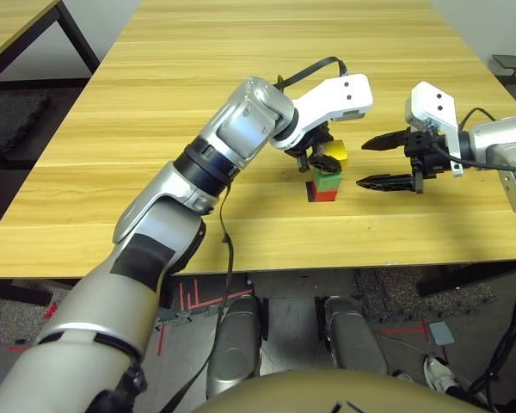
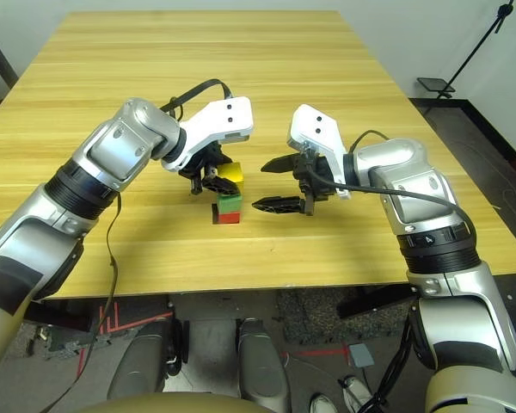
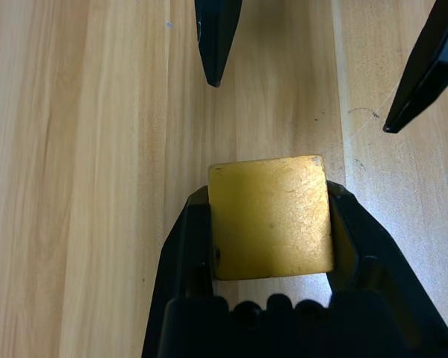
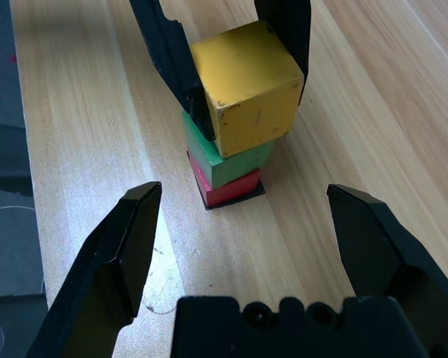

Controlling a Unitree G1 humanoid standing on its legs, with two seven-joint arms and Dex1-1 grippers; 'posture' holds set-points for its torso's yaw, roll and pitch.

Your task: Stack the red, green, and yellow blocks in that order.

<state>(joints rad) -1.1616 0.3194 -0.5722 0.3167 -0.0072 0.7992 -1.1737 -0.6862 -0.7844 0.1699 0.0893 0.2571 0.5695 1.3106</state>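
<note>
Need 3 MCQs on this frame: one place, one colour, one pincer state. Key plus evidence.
1. Green block sits: A) on the red block B) on bare table C) behind the stack
2. Top block's colour: A) red B) green C) yellow
3. Right pincer: A) shut on a block B) open, empty C) shut, empty

1 A: green block rests on the red block.
2 C: yellow block is uppermost.
3 B: right pincer has its fingers wide apart, nothing between them.

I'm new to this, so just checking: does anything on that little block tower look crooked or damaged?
Slightly: the yellow block, gripped by the left gripper, looks askew over the green block, and its edges look worn.
</note>
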